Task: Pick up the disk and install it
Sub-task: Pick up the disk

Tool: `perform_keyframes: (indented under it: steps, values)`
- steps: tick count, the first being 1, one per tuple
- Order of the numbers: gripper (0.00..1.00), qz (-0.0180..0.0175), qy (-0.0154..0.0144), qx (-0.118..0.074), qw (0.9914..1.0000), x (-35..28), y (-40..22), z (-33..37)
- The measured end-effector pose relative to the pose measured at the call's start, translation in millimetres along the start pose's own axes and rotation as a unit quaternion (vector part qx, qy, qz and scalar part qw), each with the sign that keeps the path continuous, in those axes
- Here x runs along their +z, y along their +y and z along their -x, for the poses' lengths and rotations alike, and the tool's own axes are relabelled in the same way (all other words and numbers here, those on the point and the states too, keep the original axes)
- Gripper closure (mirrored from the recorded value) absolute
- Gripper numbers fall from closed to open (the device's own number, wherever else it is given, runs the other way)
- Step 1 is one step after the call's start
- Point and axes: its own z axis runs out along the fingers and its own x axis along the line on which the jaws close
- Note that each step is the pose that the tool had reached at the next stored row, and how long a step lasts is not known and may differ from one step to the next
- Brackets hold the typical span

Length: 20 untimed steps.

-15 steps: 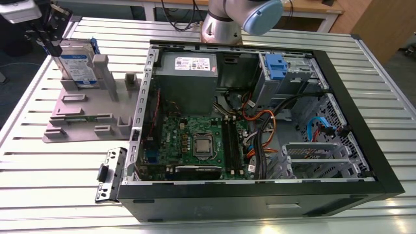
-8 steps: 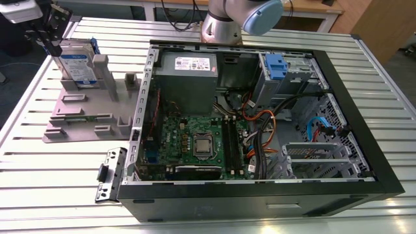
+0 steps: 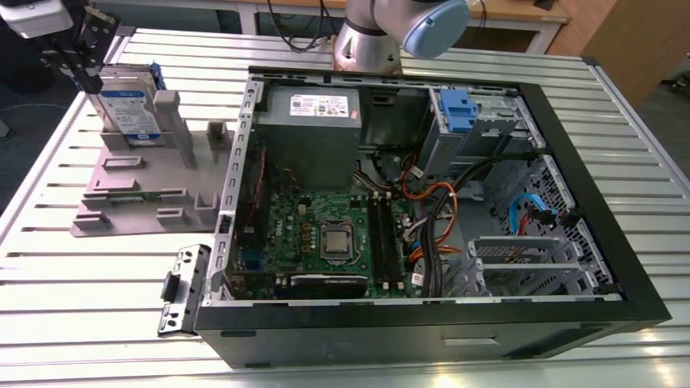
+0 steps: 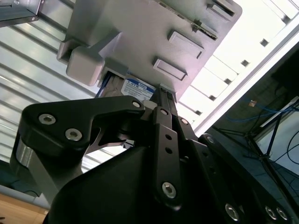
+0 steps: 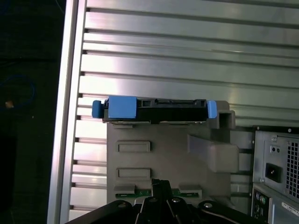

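Exterior view, left to right: the gripper (image 3: pixel 84 71) is seen just above the disk (image 3: pixel 128 113), fingers closed on nothing. The disk is stood upright in the grey stand (image 3: pixel 140 186). Pickup not done; install into the open computer case (image 3: pixel 599 202) is judged not started.

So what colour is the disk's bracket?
Blue bracket, clearest in the first wrist view.

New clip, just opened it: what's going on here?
One robot arm is working at a slatted metal table with an open computer case on it. The disk stands on edge in the grey plastic stand, at the exterior view's left, not yet in the case. The gripper hangs over that stand, close to the disk; a grasp cannot be confirmed.
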Motion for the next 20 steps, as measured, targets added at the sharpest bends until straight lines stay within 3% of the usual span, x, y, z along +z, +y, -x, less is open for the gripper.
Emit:
perform_keyframes:
  steps: [20]
  values:
    - [0.90,0.0005,0.0010,-0.023,0.99974,0.0,0.0,0.0]
